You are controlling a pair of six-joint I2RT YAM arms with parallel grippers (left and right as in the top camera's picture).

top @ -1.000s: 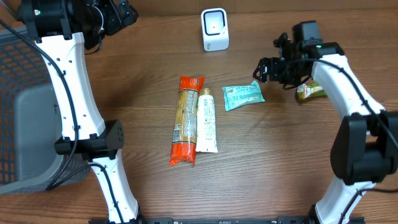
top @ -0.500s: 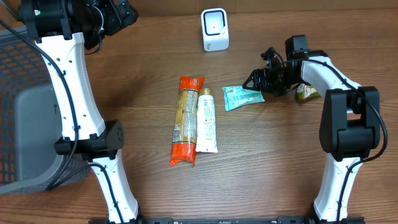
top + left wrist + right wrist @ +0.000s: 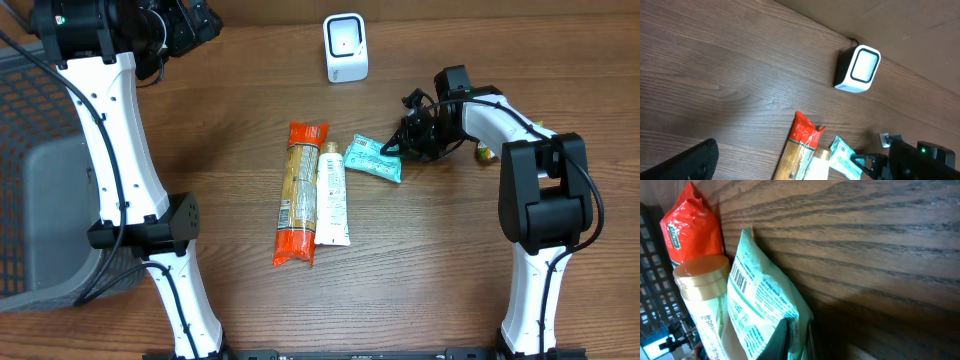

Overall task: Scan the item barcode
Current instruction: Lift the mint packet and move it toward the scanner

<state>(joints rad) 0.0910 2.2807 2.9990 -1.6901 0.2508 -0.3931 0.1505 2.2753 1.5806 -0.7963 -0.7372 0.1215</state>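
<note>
A barcode (image 3: pixel 739 275) and printed text show on the green packet (image 3: pixel 765 305); wording illegible.

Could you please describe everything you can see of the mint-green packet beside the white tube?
The mint-green packet is a small, crinkled, foil-like pouch with printed text and a barcode near one end. The right tool is shut on one edge, tipping it off flat. Its other end sits by the white tube's cap; contact is unclear.

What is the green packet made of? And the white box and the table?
Green packet: looks like thin plastic film, slightly glossy; it crinkles and has printed text. White box: likely hard plastic, smooth and shiny. Table: wood or wood-look laminate; grain lines show, matte.
</note>
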